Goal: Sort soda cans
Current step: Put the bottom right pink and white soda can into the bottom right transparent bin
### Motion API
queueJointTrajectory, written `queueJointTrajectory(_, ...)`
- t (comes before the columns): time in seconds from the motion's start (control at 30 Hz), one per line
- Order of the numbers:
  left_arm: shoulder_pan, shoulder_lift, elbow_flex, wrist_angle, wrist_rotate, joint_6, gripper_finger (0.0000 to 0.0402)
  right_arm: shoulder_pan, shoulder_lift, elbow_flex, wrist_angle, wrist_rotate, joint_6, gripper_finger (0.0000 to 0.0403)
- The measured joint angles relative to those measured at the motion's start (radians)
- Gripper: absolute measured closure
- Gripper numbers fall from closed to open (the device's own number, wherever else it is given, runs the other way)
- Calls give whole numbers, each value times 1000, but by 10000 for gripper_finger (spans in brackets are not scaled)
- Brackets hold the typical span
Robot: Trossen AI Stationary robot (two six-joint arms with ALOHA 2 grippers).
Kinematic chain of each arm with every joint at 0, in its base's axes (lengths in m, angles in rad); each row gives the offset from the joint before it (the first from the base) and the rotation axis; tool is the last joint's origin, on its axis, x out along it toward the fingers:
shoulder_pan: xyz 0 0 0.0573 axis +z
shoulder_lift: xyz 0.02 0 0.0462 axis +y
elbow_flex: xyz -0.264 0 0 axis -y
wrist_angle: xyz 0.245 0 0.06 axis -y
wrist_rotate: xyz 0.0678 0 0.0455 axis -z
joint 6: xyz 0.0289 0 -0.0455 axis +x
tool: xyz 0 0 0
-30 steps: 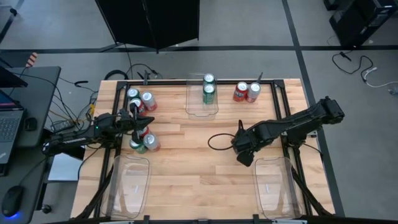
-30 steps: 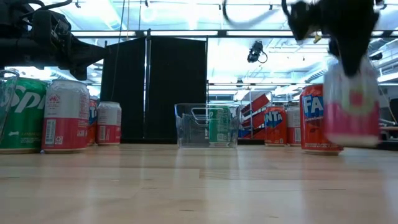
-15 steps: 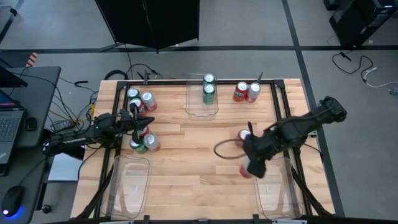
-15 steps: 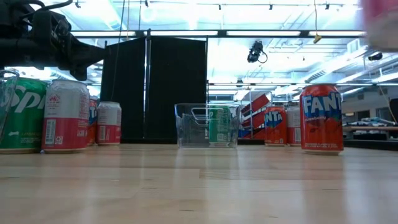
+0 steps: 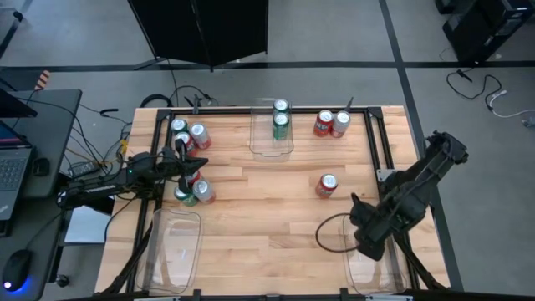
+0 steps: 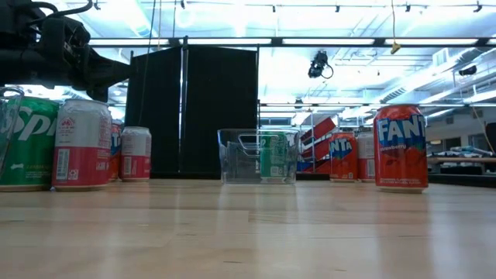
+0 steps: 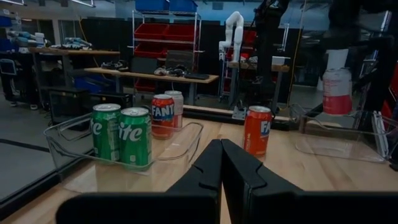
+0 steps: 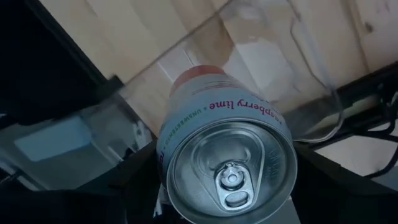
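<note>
Count: twelve soda cans, three clear trays. Two green cans stand in the far centre tray. Two cans, at least one of them red, sit just right of it at the far edge. One red can stands alone, right of centre. Roughly six sit in the left cluster, partly hidden under the left arm, so colours can't be split there. The last one is a silver-white can; the right gripper has its fingers spread wide around the body and carries it upright, over the near right tray and clear of it. The near left tray has no cans in it. The left arm is stretched in from the left, with the left gripper hovering over the left cluster, fingers pressed together, holding nothing. Versus a second ago: the right arm was mid-table beside the lone red can and has swung near and right with the silver-white can, which has left the low view. The left arm hasn't moved.
</note>
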Motion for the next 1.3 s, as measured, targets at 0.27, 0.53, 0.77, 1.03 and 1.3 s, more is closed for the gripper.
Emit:
queueJointTrajectory(0.27, 0, 0, 0, -11, 0, 0, 390, 131, 2, -171, 126, -41, 104, 125)
queueJointTrajectory(0.53, 0, 0, 0, -15, 0, -6, 390, 221, 2, -302, 219, -43, 139, 125)
queueJointTrajectory(0.77, 0, 3, 0, -21, 0, -11, 390, 257, 2, -382, 337, -42, 173, 125)
queueJointTrajectory(1.03, 0, 4, 0, -24, 0, -33, 390, 292, -2, -404, 366, -45, 225, 125)
queueJointTrajectory(1.3, 0, 4, 0, -24, 0, -34, 390, 296, -3, -414, 373, -85, 278, 124)
